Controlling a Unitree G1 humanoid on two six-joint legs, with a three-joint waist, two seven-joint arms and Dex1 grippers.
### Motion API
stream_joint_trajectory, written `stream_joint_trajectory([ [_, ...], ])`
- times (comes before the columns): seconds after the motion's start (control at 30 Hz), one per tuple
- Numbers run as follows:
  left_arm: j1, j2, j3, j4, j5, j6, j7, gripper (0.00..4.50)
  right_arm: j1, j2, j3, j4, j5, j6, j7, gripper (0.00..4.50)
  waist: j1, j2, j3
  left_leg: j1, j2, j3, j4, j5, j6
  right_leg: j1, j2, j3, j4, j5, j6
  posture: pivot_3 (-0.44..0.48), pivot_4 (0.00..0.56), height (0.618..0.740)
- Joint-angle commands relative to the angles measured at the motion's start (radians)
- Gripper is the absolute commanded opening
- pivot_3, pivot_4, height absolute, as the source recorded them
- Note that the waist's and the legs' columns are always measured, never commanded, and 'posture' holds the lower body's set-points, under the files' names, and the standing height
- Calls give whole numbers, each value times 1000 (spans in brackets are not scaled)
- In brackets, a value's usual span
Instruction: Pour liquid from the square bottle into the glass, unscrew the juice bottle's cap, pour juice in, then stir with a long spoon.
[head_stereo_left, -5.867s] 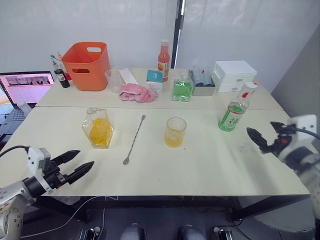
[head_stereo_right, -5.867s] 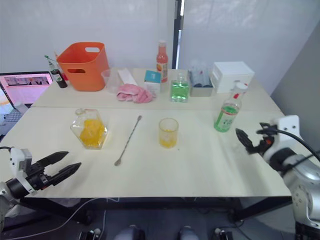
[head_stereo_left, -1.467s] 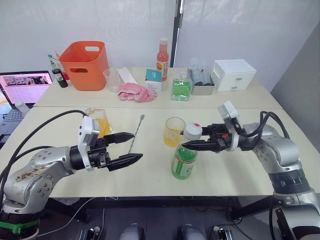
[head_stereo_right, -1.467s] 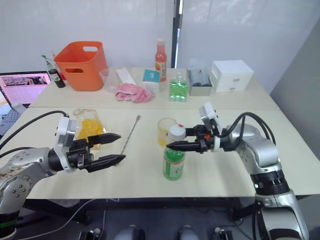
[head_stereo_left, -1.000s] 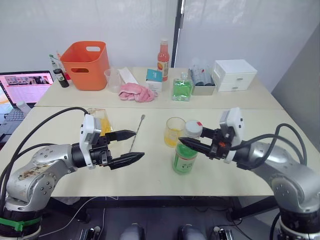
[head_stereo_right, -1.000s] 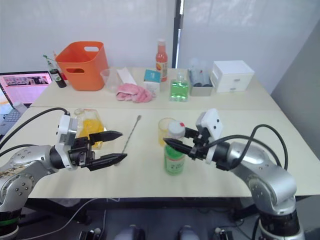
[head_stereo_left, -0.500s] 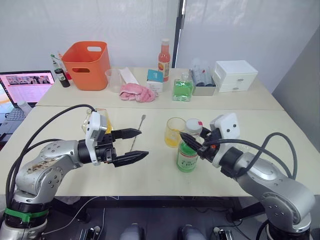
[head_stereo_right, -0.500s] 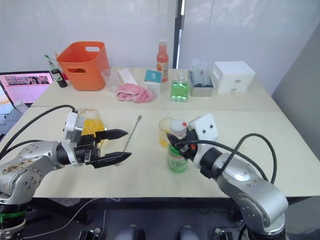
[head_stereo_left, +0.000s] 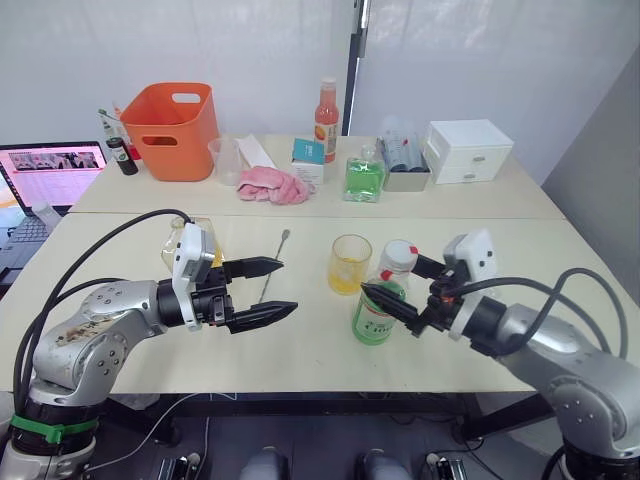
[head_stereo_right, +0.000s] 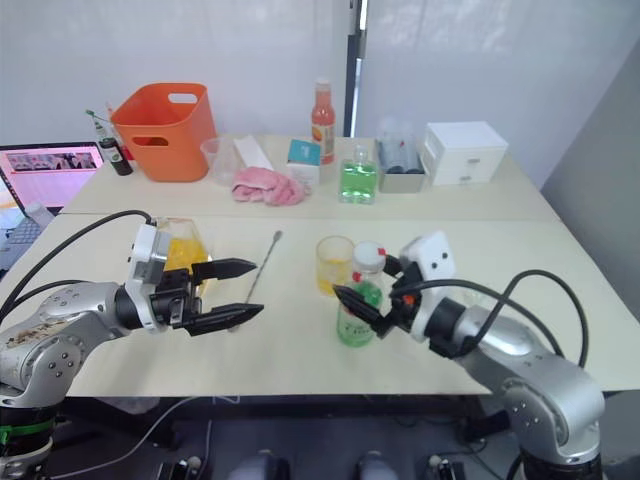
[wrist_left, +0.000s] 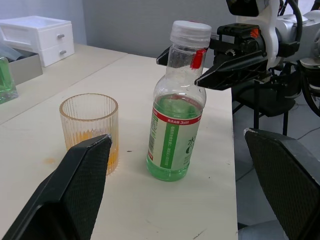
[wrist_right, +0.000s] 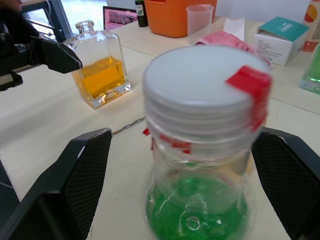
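1. Square bottle (head_stereo_left: 197, 240) far left on the table, behind the left gripper (head_stereo_left: 262, 290), jaws spread, empty.
2. Long spoon (head_stereo_left: 273, 268) flat, glass (head_stereo_left: 349, 264) mid-table, tinted orange.
3. Juice bottle (head_stereo_left: 378, 305) upright, cap (head_stereo_left: 400, 254) on; right gripper (head_stereo_left: 403, 291) released, straddling neck, seemingly not touching.
4. Likely unscrewing stage: next, clamp body, grip cap, twist.

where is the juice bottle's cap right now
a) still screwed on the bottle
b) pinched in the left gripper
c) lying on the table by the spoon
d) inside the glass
a: the juice bottle's cap sits on the neck of the juice bottle, which stands on the table beside the glass, with the right gripper open around the bottle's neck.
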Motion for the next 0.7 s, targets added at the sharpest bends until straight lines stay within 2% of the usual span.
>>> stream_joint_trajectory([
  [0.03,-1,2,13,-25,-6,0,2,4500,-53,-43,-1,105,4,-102,174,4482,-1,0,0,0,0,0,0,0,0,0,0,0,0,0,0,0,150,715],
  [0.17,5,9,21,-36,-13,6,8,4500,-107,-58,38,237,-25,-176,307,4482,-4,0,0,0,1,0,0,0,0,0,1,0,0,0,0,0,150,715],
  [0.27,11,14,31,-44,-18,9,13,4500,-127,-57,60,280,-47,-211,348,4482,-4,0,0,-1,0,0,0,0,0,0,1,0,0,0,0,0,150,715],
  [0.37,20,19,41,-52,-22,11,19,4500,-131,-50,69,290,-53,-225,358,3672,-1,0,0,-1,0,0,0,0,0,0,0,0,0,0,0,0,150,715],
  [0.57,28,20,55,-63,-25,20,24,4500,-124,-33,72,285,-51,-235,351,1675,-1,0,0,0,0,0,0,0,0,0,0,0,0,0,0,0,150,715],
  [0.6,28,20,56,-62,-24,20,23,4500,-121,-29,73,277,-49,-234,348,1463,-1,0,0,0,0,0,0,0,0,0,0,0,0,0,0,0,150,715],
  [0.7,22,20,56,-58,-22,21,20,4500,-117,-20,72,254,-42,-229,336,1428,-2,0,0,0,0,0,0,0,0,0,0,0,0,0,0,0,150,715],
])
